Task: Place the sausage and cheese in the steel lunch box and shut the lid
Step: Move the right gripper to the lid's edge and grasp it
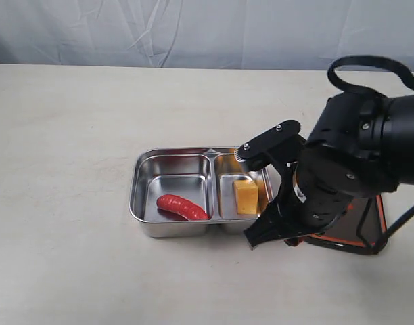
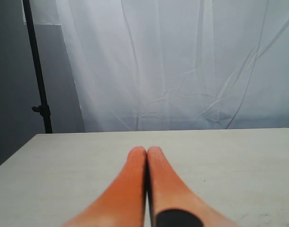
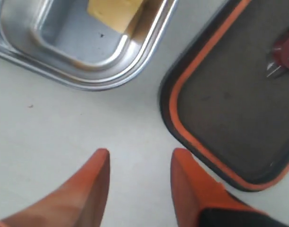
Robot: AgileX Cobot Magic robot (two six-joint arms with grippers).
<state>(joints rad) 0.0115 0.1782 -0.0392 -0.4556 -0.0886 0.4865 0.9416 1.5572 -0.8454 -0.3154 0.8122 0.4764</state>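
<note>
Smoky lid [image 3: 229, 104] mostly hidden by right arm [image 1: 356, 162] | right claw [image 3: 141, 153] parted, empty | left claw [image 2: 147, 150] pinched together, empty

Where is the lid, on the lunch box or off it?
Off. The lid lies on the table beside the steel lunch box, whose sausage and cheese sit uncovered.

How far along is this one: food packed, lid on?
Done: the sausage and the cheese lie in separate compartments of the steel lunch box. In hand: the right gripper is open and empty over the table beside the lid. Left: grasp the lid and close the box.
</note>
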